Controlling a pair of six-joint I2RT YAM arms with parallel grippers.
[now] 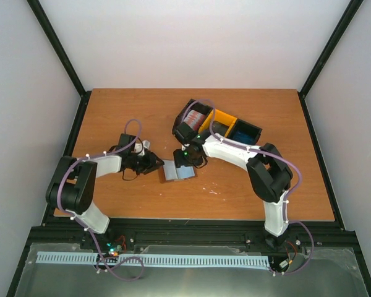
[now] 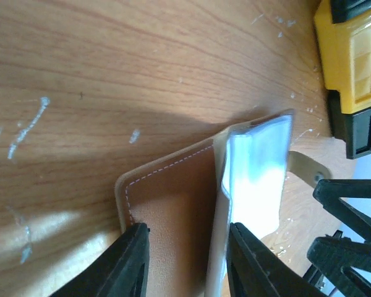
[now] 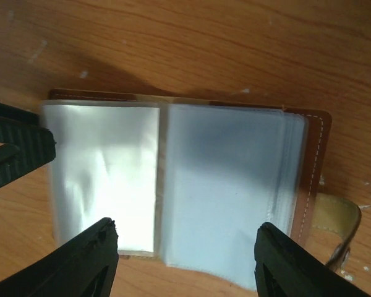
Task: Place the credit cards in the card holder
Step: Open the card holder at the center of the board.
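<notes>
The card holder [image 1: 176, 171] lies open on the wooden table [image 1: 111, 111], its glossy clear sleeves [image 3: 235, 185] seen face-up from the right wrist. Red-and-white credit cards [image 1: 196, 116] stand in a black bin [image 1: 184, 112] (a yellow bin [image 1: 226, 116] adjoins). The left gripper [image 2: 187, 230], part closed, is opening at the stitched brown cover. The right gripper [image 3: 187, 226] hangs spread wide over the sleeves, holding nothing.

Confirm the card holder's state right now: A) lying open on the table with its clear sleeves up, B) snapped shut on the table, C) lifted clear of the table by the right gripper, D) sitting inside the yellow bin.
A: the right wrist view shows the card holder spread open on the table, clear sleeves facing up, with the left gripper opening at one cover.
</notes>
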